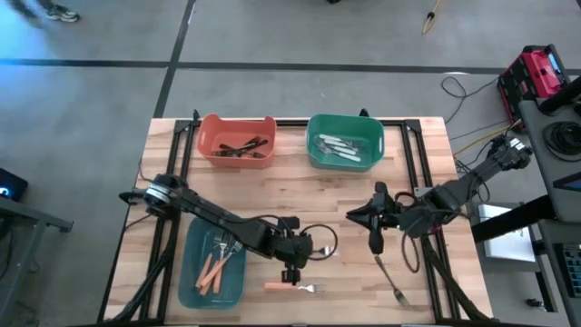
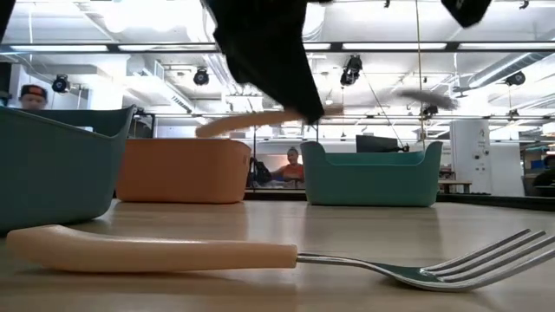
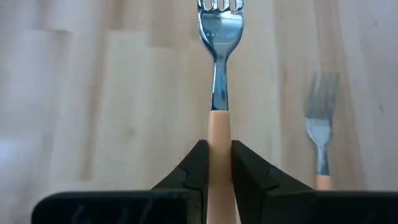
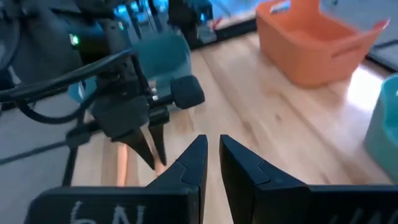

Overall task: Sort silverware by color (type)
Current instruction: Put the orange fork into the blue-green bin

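Note:
My left gripper [image 3: 219,146] is shut on an orange-handled fork [image 3: 217,74] and holds it above the table near the front edge [image 1: 291,272]. A second orange-handled fork [image 2: 260,256] lies flat on the wood just beside it [image 1: 296,288]. My right gripper [image 4: 212,142] hovers shut over the table's right half [image 1: 375,245] with nothing between its fingers. A silver fork [image 1: 392,280] lies on the table in front of it. My left gripper pinches the fork's orange handle [image 3: 218,127] between its two fingers, on the handle's two sides close to the metal neck. The fingers slant down from above. The fork is lifted clear of the table, roughly level, with the handle's free end [image 2: 208,128] sticking out behind the fingers.
Three bins stand on the table: an orange one [image 1: 238,141] with black utensils at the far left, a green one [image 1: 345,141] with white-handled utensils at the far middle, and a blue one [image 1: 213,265] with orange-handled utensils at the near left. People sit in the room beyond the table.

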Controlling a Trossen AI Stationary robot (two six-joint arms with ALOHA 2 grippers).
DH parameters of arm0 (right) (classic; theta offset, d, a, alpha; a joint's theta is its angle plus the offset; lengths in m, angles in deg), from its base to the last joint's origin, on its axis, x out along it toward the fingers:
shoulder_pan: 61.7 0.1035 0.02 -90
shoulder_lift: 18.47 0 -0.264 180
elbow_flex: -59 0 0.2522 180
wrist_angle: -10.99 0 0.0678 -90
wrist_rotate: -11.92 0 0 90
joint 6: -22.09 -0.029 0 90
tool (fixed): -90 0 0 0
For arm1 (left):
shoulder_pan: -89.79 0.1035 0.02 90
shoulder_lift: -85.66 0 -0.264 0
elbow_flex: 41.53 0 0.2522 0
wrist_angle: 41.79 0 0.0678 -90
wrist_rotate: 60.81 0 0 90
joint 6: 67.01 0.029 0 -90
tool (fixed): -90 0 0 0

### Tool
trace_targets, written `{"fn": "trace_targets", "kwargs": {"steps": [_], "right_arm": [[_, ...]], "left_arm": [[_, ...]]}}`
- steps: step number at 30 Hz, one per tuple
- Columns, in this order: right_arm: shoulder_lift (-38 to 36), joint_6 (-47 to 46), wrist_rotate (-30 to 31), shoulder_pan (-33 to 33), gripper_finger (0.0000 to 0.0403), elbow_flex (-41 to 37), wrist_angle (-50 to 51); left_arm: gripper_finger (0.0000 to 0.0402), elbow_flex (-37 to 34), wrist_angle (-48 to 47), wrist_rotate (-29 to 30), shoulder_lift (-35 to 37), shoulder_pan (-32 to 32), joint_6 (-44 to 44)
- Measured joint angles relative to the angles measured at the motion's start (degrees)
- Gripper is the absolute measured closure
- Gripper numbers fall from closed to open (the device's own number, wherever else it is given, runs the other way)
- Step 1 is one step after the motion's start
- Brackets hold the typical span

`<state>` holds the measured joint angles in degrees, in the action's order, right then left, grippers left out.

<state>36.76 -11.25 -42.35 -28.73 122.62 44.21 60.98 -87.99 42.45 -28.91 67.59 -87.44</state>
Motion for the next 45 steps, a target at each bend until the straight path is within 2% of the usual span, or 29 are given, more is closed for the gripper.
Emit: {"fn": "trace_targets", "kwargs": {"steps": [2, 11, 16, 19, 23, 28, 31, 35, 40, 45], "right_arm": [[-0.94, 1.61, 1.24, 0.0, 0.037, 1.54, 0.09], [-3.36, 14.95, 7.01, 0.0, 0.037, 10.64, -0.54], [-3.28, 20.56, 8.26, 0.0, 0.037, 15.0, -0.41], [-3.02, 21.75, 8.74, 0.0, 0.037, 16.42, -0.17], [-2.93, 22.01, 9.43, -0.02, 0.037, 16.34, 0.03], [-2.62, 21.58, 9.43, -0.02, 0.037, 15.4, 0.16], [-2.35, 21.27, 9.48, -0.33, 0.037, 14.76, 0.05], [-2.17, 20.77, 9.45, -0.82, 0.037, 13.75, 0.05], [-2.17, 19.82, 9.43, -2.35, 0.037, 12.37, 0.04], [-1.83, 19.89, 9.34, -3.39, 0.037, 12.29, -0.01]], "left_arm": [[0.0374, 0.0, -1.62, 2.28, 1.9, 0.0, -0.42], [0.0374, 0.0, -6.54, 5.88, 10.51, 0.11, -8.25], [0.0374, 0.17, -9.61, 5.9, 15.0, -0.04, -15.84], [0.0374, 0.24, -12.77, 5.13, 17.57, -0.43, -23.68], [0.0374, 0.24, -20.4, 0.81, 21.17, -2.1, -37.27], [0.0374, 0.31, -23.47, -4.91, 26.05, -5.26, -54.98], [0.0374, 0.35, -31.49, -8.78, 27.51, -8.17, -66.52], [0.0374, 0.31, -42.24, -11.14, 27.63, -12.95, -79.14], [0.0374, -2.6, -47.65, -13.48, 25.78, -16.22, -87.59], [0.0374, -8.55, -47.4, -20.6, 24.63, -16.65, -88.68]]}}
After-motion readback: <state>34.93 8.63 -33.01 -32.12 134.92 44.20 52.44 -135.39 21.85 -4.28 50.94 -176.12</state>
